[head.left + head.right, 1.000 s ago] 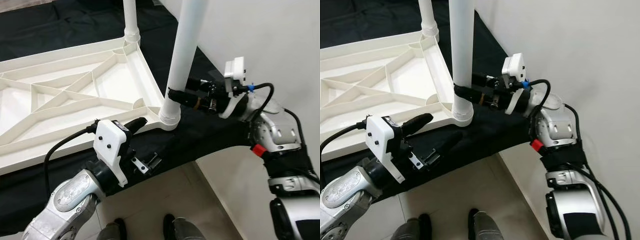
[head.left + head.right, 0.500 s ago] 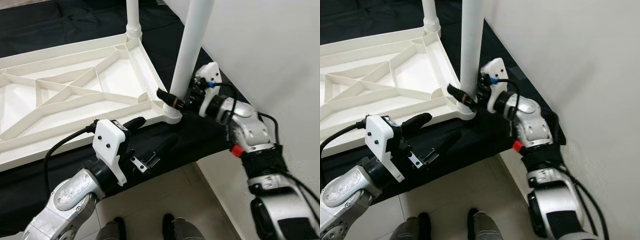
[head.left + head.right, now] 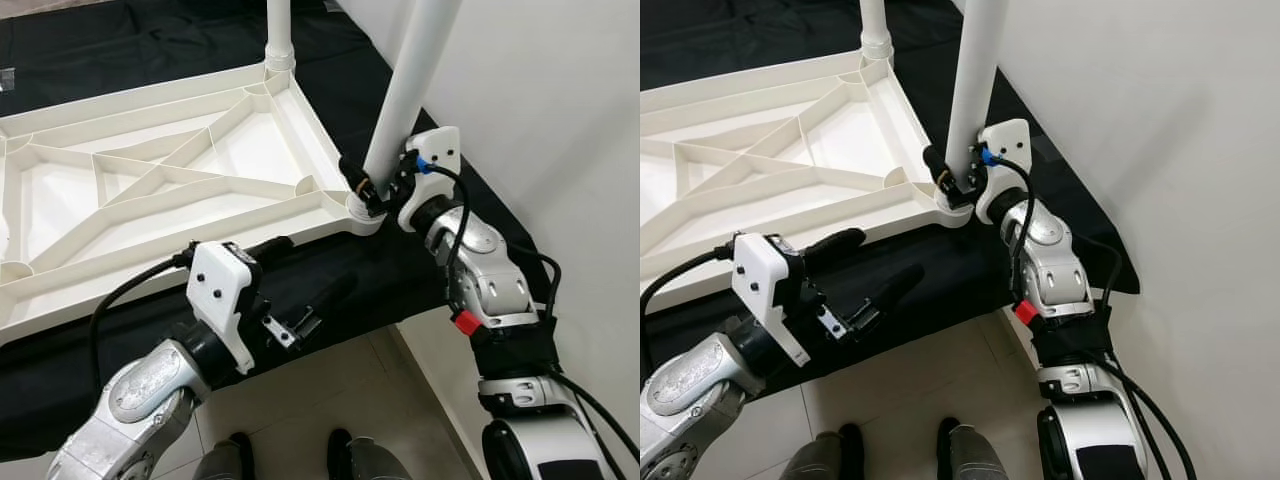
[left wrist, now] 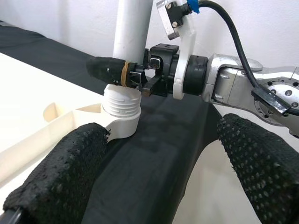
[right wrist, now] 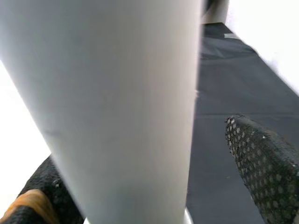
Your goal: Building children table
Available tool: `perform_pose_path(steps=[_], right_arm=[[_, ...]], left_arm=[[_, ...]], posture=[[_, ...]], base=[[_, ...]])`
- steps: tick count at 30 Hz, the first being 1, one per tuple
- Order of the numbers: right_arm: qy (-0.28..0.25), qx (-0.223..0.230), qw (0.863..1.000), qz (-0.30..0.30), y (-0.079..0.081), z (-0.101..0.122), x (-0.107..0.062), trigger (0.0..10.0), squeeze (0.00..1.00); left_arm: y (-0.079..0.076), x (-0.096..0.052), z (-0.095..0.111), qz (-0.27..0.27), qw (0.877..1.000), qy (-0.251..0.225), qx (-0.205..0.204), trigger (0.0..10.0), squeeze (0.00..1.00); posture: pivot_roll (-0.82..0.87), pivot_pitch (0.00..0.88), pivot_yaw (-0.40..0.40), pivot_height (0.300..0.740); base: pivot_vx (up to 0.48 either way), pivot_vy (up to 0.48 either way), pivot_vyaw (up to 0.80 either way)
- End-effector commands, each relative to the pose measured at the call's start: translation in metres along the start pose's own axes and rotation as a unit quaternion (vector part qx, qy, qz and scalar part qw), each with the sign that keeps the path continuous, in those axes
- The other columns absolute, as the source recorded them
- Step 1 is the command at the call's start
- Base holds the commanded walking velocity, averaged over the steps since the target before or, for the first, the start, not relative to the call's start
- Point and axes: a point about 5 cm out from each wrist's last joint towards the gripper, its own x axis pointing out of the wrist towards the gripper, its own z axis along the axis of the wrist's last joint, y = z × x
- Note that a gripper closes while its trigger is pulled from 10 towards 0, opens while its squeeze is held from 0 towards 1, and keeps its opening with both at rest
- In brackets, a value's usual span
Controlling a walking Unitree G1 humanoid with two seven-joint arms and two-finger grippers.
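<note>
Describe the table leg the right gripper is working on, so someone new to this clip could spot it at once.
Start at the upturned white plastic ribbed tabletop lying on the black cloth. Go to its near corner beside the white wall, where the white round tube leg stands in a ringed socket. Unlike the far corner's leg, the right gripper is at its base.
</note>
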Motion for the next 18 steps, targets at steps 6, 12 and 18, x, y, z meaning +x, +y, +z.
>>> perform_pose_path(steps=[6, 12, 18], right_arm=[[-0.020, 0.038, 0.996, 0.080, 0.002, 0.011, -0.008, 10.0, 0.00], [-0.064, 0.008, 0.983, 0.170, -0.015, 0.044, -0.014, 10.0, 0.00], [-0.068, -0.025, 0.959, 0.274, -0.022, 0.064, -0.016, 10.0, 0.00]], left_arm=[[-0.003, -0.001, -0.001, -0.008, 1.000, 0.001, -0.001, 10.0, 0.00], [-0.003, -0.001, -0.001, -0.010, 1.000, -0.001, -0.003, 10.0, 0.00], [-0.003, 0.000, 0.000, -0.015, 1.000, -0.004, -0.006, 10.0, 0.00]], posture=[[0.06, 0.287, -0.091, 0.740], [0.06, 0.286, -0.088, 0.740], [0.05, 0.282, -0.078, 0.740]], base=[[0.000, 0.000, 0.00], [0.000, 0.000, 0.00], [0.000, 0.000, 0.00]])
